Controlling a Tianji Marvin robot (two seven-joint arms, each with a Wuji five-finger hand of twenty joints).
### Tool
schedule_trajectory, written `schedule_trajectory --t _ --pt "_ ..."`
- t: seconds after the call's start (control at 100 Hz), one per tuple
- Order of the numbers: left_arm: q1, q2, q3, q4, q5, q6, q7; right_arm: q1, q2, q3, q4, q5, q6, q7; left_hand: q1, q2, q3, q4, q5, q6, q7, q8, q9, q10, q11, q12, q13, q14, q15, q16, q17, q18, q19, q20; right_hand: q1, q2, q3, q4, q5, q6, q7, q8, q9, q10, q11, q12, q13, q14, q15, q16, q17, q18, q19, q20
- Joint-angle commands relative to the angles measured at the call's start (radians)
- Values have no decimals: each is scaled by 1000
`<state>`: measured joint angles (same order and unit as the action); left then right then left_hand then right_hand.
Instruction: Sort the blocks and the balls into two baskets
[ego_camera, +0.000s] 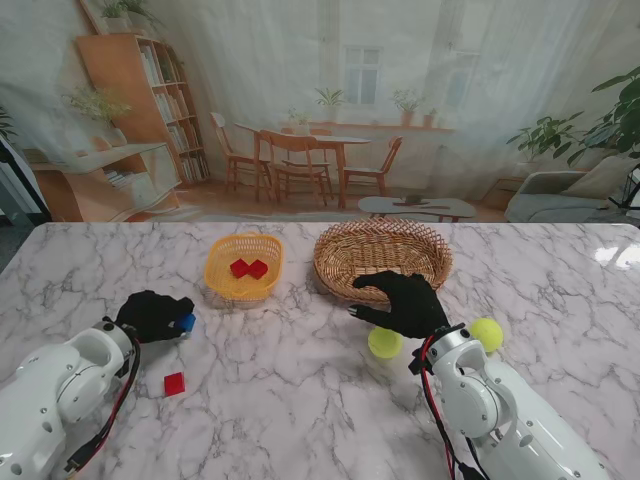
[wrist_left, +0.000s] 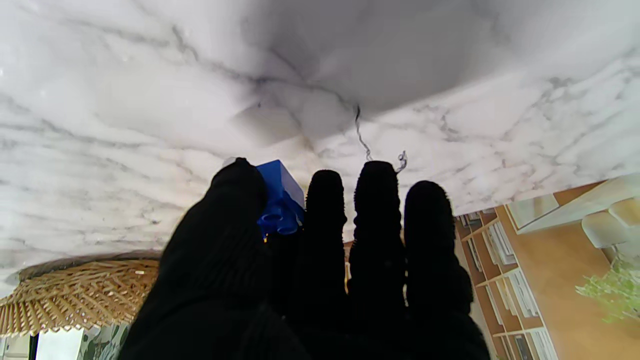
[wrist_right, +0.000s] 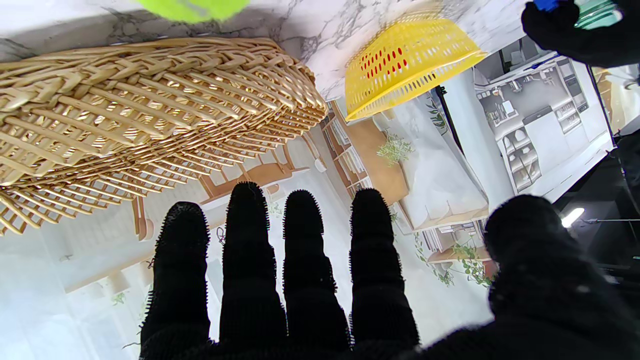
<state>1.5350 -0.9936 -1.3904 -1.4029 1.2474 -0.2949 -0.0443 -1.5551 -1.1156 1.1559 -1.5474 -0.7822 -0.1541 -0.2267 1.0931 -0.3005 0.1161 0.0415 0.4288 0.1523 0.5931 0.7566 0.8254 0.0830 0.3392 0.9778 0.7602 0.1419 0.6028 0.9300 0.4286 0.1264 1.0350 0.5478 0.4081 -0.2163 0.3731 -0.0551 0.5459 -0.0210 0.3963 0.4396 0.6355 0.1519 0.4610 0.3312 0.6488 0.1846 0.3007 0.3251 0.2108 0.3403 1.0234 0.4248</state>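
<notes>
My left hand (ego_camera: 155, 315) is shut on a blue block (ego_camera: 186, 323) just over the table at the left; the left wrist view shows this blue block (wrist_left: 280, 200) pinched between thumb and fingers (wrist_left: 325, 210). A red block (ego_camera: 175, 383) lies on the marble nearer to me. Two red blocks (ego_camera: 248, 268) sit in the yellow basket (ego_camera: 215, 275). My right hand (ego_camera: 405, 302) is open, fingers spread, at the near rim of the wicker basket (ego_camera: 330, 270). A green ball (ego_camera: 385, 343) lies just under its wrist, and a second ball (ego_camera: 487, 333) lies to the right.
In the right wrist view, the wicker basket (wrist_right: 150, 100) and yellow basket (wrist_right: 405, 60) stand side by side beyond my open right hand (wrist_right: 300, 290), with a ball (wrist_right: 195, 7) at the edge. The marble table (ego_camera: 300, 400) runs wide around them.
</notes>
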Motion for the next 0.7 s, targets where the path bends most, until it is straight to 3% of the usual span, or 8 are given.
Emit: schedule_trajectory --t 0.0,0.45,0.69 --pt "0 2 -10 -27 10 -12 -10 -1 0 -1 2 0 6 2 95 11 5 5 50 -36 88 21 33 -14 -4 16 21 16 24 15 5 32 34 26 18 35 -18 23 15 8 0 12 0 -1 -12 8 1 2 -7 13 -18 25 -5 6" --pt "-44 -3 -61 -117 19 -81 -21 -1 0 0 4 2 6 3 89 9 -7 7 54 -45 93 22 35 -16 -4 18 28 18 25 17 13 31 43 28 20 35 -19 24 15 7 -1 13 0 -1 -12 8 1 3 -7 13 -18 25 -5 6" --pt "-93 -3 -41 -121 16 -93 -35 3 0 -4 8 5 6 6 84 15 -14 6 60 -53 96 25 37 -22 2 16 28 17 26 18 12 27 46 29 20 35 -19 24 16 7 0 13 2 -1 -11 9 0 1 -7 13 -18 24 -5 6"
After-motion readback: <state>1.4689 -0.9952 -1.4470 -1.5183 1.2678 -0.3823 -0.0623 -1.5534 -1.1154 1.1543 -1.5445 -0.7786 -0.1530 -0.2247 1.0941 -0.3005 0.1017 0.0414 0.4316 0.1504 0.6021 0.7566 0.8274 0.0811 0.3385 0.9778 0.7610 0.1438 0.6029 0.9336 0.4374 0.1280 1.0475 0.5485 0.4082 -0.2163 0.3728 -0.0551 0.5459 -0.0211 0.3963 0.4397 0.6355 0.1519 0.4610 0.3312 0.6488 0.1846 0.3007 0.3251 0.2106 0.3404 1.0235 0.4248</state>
